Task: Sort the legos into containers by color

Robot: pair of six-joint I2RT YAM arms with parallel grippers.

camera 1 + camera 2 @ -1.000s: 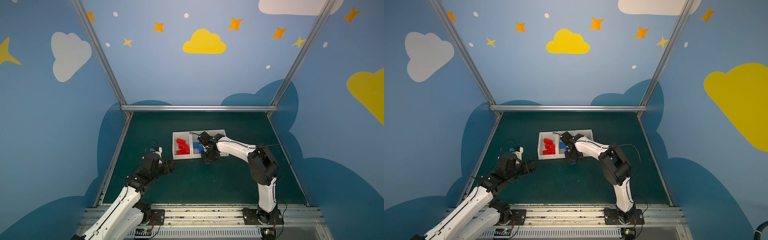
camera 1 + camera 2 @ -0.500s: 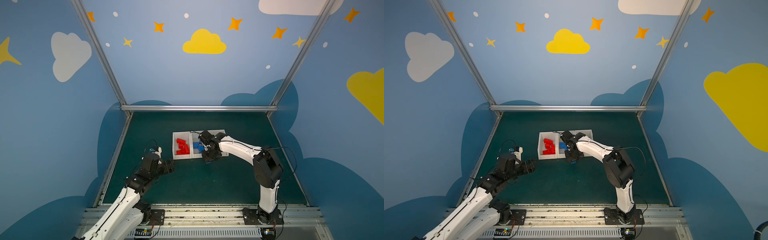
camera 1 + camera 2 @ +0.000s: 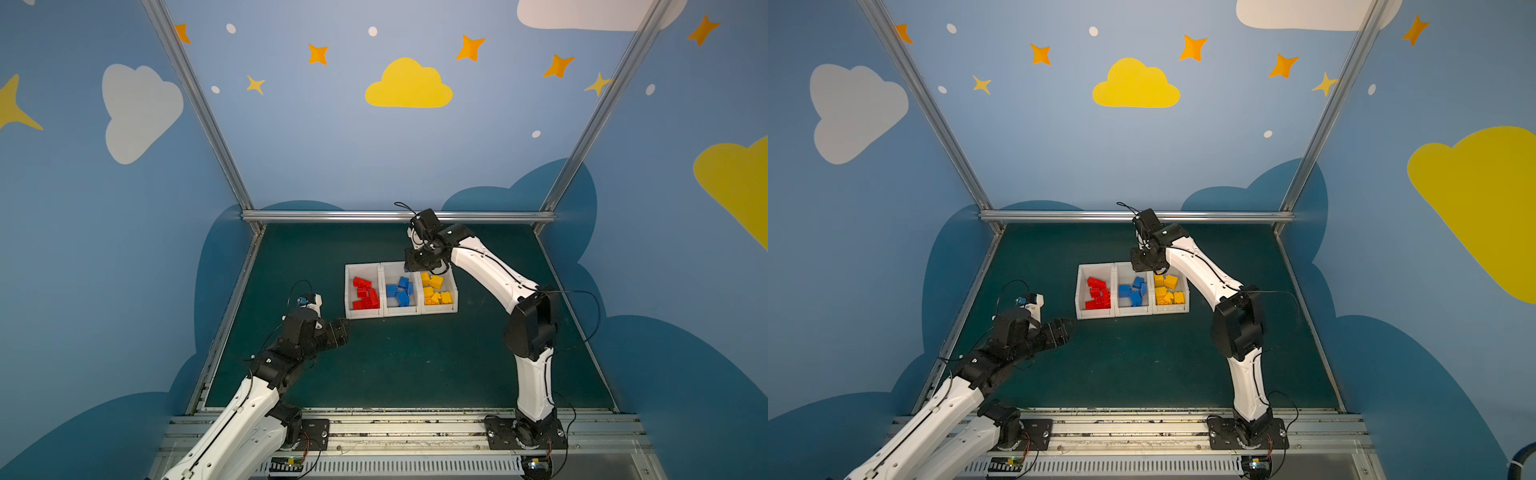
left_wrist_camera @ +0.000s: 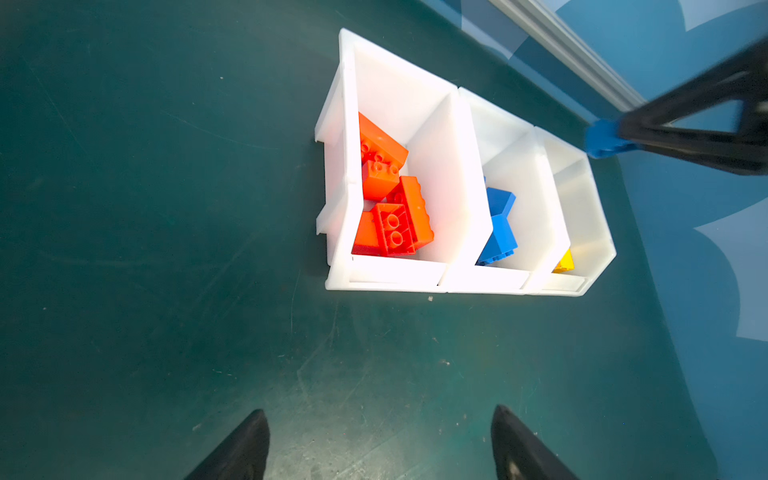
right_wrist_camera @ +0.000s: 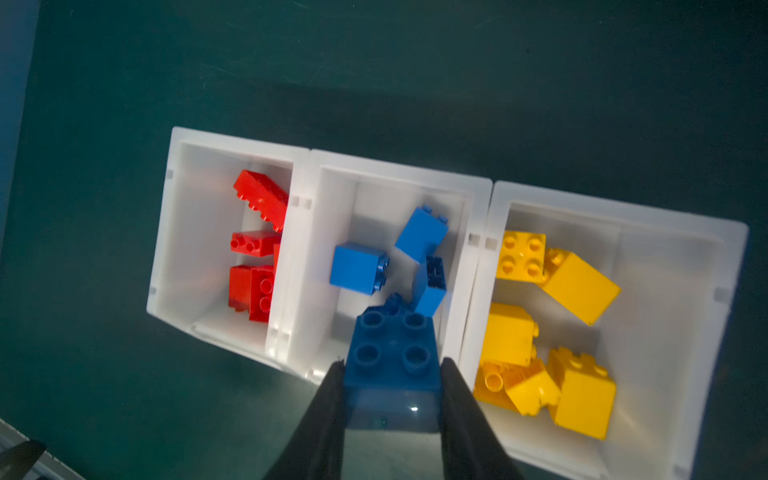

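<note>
Three white containers stand in a row on the green mat: the left one holds red legos, the middle one blue legos, the right one yellow legos. My right gripper is shut on a blue lego, studs facing my wrist camera, held in the air over the far end of the middle container. In both top views the right gripper hangs above the containers' back edge. My left gripper is open and empty, low over the mat near the left container's front left corner.
An aluminium rail and blue walls close the mat at the back and sides. Bare green mat lies between the containers and the front rail. The right arm's elbow stands right of the containers.
My right gripper has risen from the mat by the containers' front edge and moved back over the middle container with the blue lego. The left arm has stayed still.
</note>
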